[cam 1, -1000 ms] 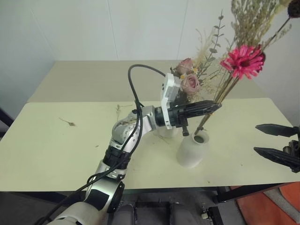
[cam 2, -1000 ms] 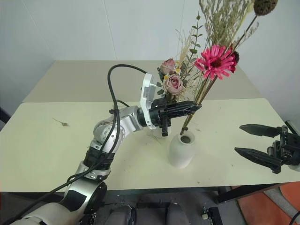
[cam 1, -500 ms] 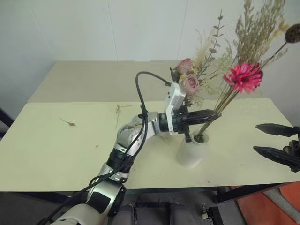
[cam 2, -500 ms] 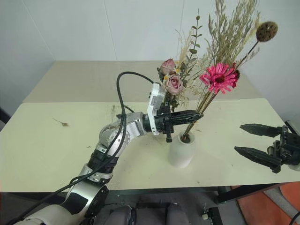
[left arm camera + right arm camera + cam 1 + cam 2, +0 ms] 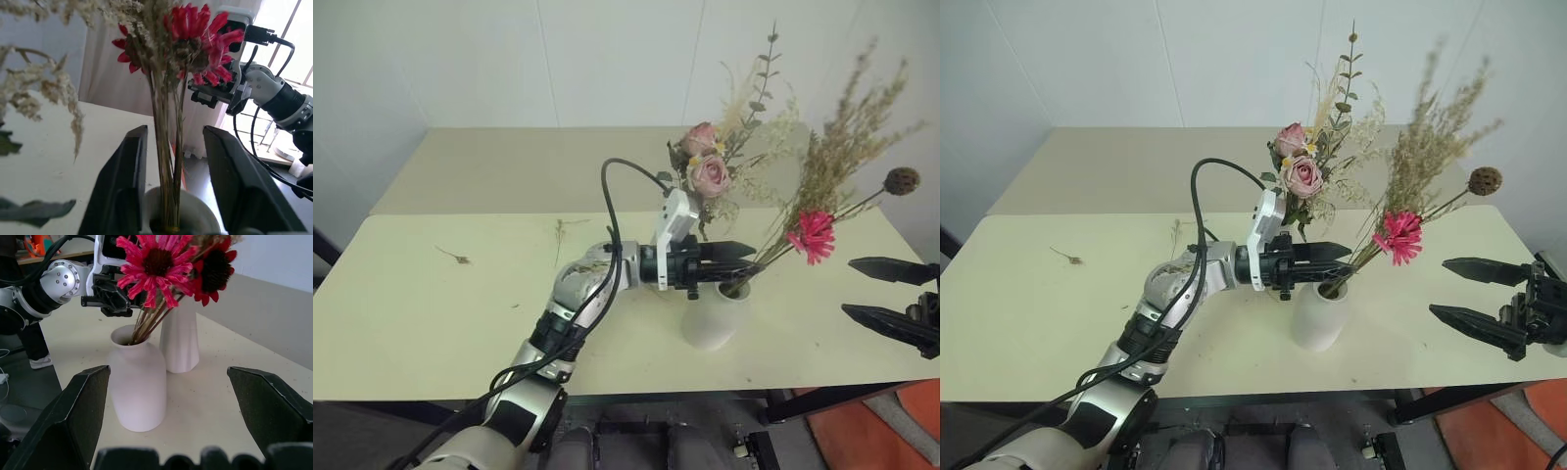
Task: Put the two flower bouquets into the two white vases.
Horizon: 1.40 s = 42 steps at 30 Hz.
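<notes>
The daisy bouquet (image 5: 1400, 235) stands with its stems in the mouth of the shorter vase (image 5: 1319, 313), right of centre in the head views, and leans steeply toward the right edge of the frame, its dried grasses fanning to the upper right. The rose bouquet (image 5: 1301, 174) stands fairly upright in the taller vase (image 5: 179, 340), which sits just behind the shorter one and is mostly hidden by the left arm in the head views. Both vases rest on the pale worktop (image 5: 1028, 313).

The left gripper (image 5: 1332, 261) reaches in from the centre, its fingers (image 5: 124, 181) parted on either side of the daisy stems just above the vase mouth, with no visible contact, so the bunch looks let go. The right gripper (image 5: 1469, 294) hangs at the right edge of the frame, well apart from the vases, its fingers wide open and empty.

Judged from this, both bunches are placed and only the retreat is left. The risk lies there:
- A finger pulled back sideways could catch the leaning stems and drag them out.
- The arm could brush the rose bouquet or nudge the taller vase close behind it.
- The heavy lean may tip the shorter vase if knocked.
</notes>
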Tool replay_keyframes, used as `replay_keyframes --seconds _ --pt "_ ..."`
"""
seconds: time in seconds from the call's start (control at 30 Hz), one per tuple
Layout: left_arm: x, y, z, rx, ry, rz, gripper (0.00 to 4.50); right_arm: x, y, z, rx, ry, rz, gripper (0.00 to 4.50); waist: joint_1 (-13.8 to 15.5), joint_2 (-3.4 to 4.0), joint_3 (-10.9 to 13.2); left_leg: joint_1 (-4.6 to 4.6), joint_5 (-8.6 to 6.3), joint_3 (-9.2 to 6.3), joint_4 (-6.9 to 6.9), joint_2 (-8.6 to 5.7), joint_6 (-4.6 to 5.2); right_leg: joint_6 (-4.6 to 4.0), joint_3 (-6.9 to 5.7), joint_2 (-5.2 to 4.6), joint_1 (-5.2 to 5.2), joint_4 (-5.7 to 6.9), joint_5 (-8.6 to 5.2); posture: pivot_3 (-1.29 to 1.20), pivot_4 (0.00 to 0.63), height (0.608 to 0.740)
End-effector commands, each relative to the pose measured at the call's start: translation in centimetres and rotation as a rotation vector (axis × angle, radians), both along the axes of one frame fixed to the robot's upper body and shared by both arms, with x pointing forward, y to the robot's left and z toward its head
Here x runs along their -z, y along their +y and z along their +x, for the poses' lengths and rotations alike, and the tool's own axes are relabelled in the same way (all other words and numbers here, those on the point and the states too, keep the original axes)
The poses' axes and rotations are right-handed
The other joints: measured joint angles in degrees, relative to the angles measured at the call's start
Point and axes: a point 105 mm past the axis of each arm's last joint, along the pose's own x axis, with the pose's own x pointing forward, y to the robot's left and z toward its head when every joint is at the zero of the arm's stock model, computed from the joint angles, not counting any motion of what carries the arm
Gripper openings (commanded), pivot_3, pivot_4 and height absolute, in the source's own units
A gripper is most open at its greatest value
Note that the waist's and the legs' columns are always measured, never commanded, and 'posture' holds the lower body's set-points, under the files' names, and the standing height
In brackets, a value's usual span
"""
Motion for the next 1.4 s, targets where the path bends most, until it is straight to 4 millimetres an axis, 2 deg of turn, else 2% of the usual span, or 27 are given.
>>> replay_keyframes --seconds 0.03,0.17,0.4,0.57,0.8,0.9,1.07,1.23,1.4 --pt "-1.0 1.0 -0.5 0.009 -0.05 -0.006 3.23 -1.2 -0.3 -0.1 0.016 -0.053 -0.024 4.5 0.02 0.0 0.0 0.0 0.0 0.0 0.0 0.0 0.0 0.0 0.0 0.0 0.0 0.0 0.0 0.0 0.15 0.74" --pt "-1.1 2.6 -0.3 -0.018 -0.073 0.012 4.48 -1.2 -0.3 0.1 0.017 -0.051 -0.031 4.5 0.03 0.01 0.0 0.01 0.0 0.0 0.0 0.0 0.0 0.0 0.0 -0.01 0.01 -0.01 0.0 0.0 0.15 0.74" --pt "-2.3 6.0 -0.4 -0.031 -0.149 0.037 4.48 -0.9 -0.1 0.7 0.017 -0.04 -0.034 4.5 -0.05 0.03 -0.01 0.05 0.0 0.0 -0.02 0.02 0.0 -0.01 0.0 0.0 0.04 -0.01 0.0 0.0 0.15 0.74" --pt "-2.9 9.1 -0.8 -0.046 -0.218 0.07 4.48 0.0 1.0 1.1 0.013 -0.015 -0.025 4.5 -0.13 0.04 -0.01 0.07 0.0 0.0 -0.03 0.04 0.0 -0.01 0.0 0.0 0.04 -0.01 -0.01 0.0 0.15 0.74" --pt "-3.0 13.0 -0.8 -0.147 -0.244 0.134 4.48 -0.1 1.8 1.7 0.007 -0.017 -0.012 4.5 0.0 0.05 0.0 0.08 0.0 0.0 -0.05 0.05 0.01 -0.01 -0.02 -0.01 0.05 -0.03 -0.01 0.0 0.15 0.74" --pt "-3.1 14.8 -0.7 -0.217 -0.253 0.154 4.48 -0.5 2.7 2.2 -0.007 -0.027 -0.016 4.5 -0.16 0.06 0.01 0.08 -0.01 0.0 -0.08 0.07 0.01 -0.02 -0.02 -0.01 0.04 -0.04 -0.01 0.0 0.15 0.74" --pt "-3.3 16.2 -0.5 -0.304 -0.247 0.152 4.48 -1.2 4.6 3.1 -0.053 -0.058 -0.016 4.5 -0.02 0.06 0.01 0.11 0.0 0.01 -0.07 0.09 0.01 -0.02 -0.02 -0.01 0.05 -0.04 -0.01 0.0 0.15 0.74" --pt "-2.8 16.3 -0.7 -0.323 -0.236 0.157 4.48 -2.2 6.6 3.9 -0.112 -0.093 -0.005 4.5 0.0 0.04 0.02 0.07 -0.01 0.0 -0.08 0.09 0.01 -0.03 -0.03 -0.02 0.02 -0.09 -0.01 0.0 0.15 0.74" --pt "-2.7 16.4 -0.8 -0.331 -0.234 0.158 4.48 -2.4 6.6 3.9 -0.123 -0.091 -0.009 4.5 0.26 0.03 0.03 0.04 -0.01 -0.02 -0.08 0.08 0.01 -0.04 -0.06 -0.02 0.01 -0.09 0.0 0.0 0.15 0.74"
